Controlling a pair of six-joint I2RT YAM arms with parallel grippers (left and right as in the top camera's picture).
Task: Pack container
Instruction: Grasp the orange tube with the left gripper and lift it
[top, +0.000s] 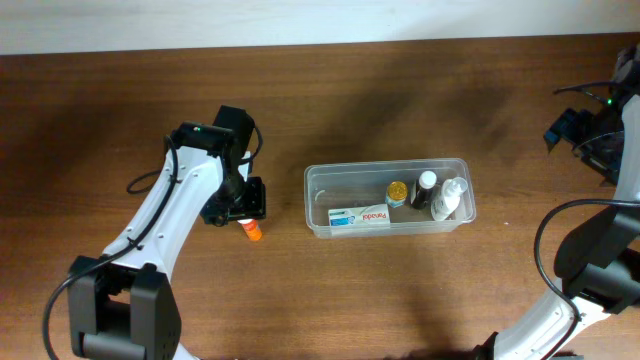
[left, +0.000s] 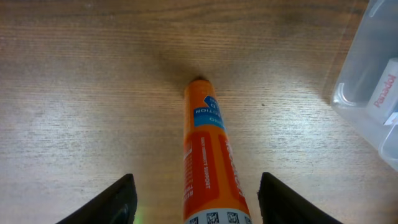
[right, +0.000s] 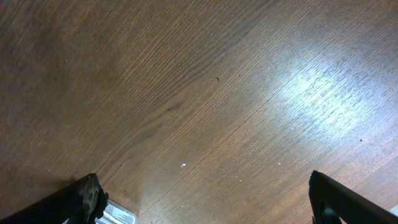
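A: Wood-grain table throughout. What about the left gripper?
B: Spread wide, straddling an orange tube without touching it; nothing held. The container sits ahead of it, off to its right, with a Panadol box and small bottles inside.
A: And the right gripper?
B: Wide open too, over bare wood, gripping nothing.

The tabletop is brown with thin wood lines. The container is clear. Inside it are a white and blue box with red letters, a yellow-topped jar, a dark bottle and a white bottle. Near the container, the tube is orange with a blue label.
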